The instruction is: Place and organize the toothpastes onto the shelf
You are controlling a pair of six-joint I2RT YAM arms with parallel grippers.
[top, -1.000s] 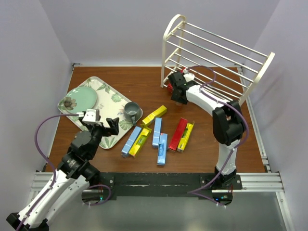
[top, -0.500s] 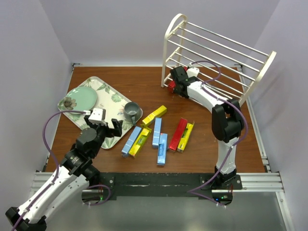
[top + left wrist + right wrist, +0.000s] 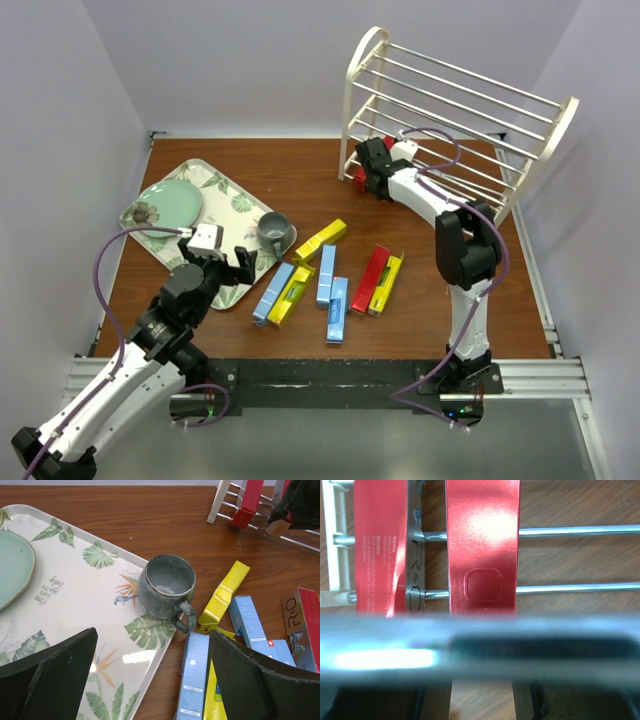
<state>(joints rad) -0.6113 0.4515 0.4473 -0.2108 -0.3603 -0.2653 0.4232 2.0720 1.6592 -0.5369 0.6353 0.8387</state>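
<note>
The cream shelf (image 3: 352,80) stands at the back right. My right gripper (image 3: 373,172) reaches into its lowest tier and is shut on a red toothpaste (image 3: 482,545) lying across the rods (image 3: 570,531). A second red toothpaste (image 3: 379,545) lies beside it on the left. A blurred rod crosses in front of the fingers. On the table lie several toothpastes: yellow (image 3: 321,240), blue (image 3: 273,292), yellow (image 3: 291,295), blue (image 3: 326,274), blue (image 3: 336,310), red (image 3: 370,279) and yellow (image 3: 385,285). My left gripper (image 3: 155,680) hangs open and empty over the tray's near edge, left of the blue box (image 3: 197,680).
A leaf-patterned tray (image 3: 225,195) at the left holds a green plate (image 3: 165,205). A grey mug (image 3: 273,232) stands at the tray's right edge, between my left gripper and the loose boxes. White walls close in the table at the left, back and right.
My right gripper has moved a little back and deeper into the lowest tier with the red box, and the shelf has shifted slightly. My left arm has edged forward and its jaws stand wide.
</note>
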